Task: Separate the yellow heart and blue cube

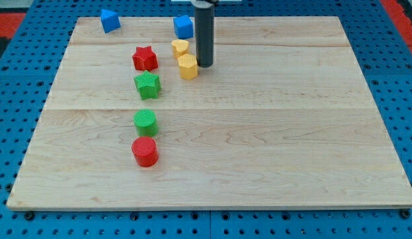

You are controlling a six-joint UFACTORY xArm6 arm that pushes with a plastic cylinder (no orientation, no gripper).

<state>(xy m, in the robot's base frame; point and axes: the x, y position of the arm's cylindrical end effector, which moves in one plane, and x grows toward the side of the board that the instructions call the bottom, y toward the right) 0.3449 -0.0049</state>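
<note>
The blue cube [183, 26] sits near the board's top edge, left of the rod. The yellow heart [180, 47] lies just below it, a small gap apart. A yellow hexagon block [188, 67] lies below the heart, touching or nearly touching it. My tip [204, 64] rests on the board just right of the yellow hexagon and right of the heart, close to both. The dark rod rises straight up from it to the view's top.
A second blue block [110, 20] sits at the board's top left. A red star [144, 58], a green star [147, 85], a green cylinder [145, 121] and a red cylinder [144, 151] form a column down the left-middle. The wooden board [292, 133] lies on a blue pegboard.
</note>
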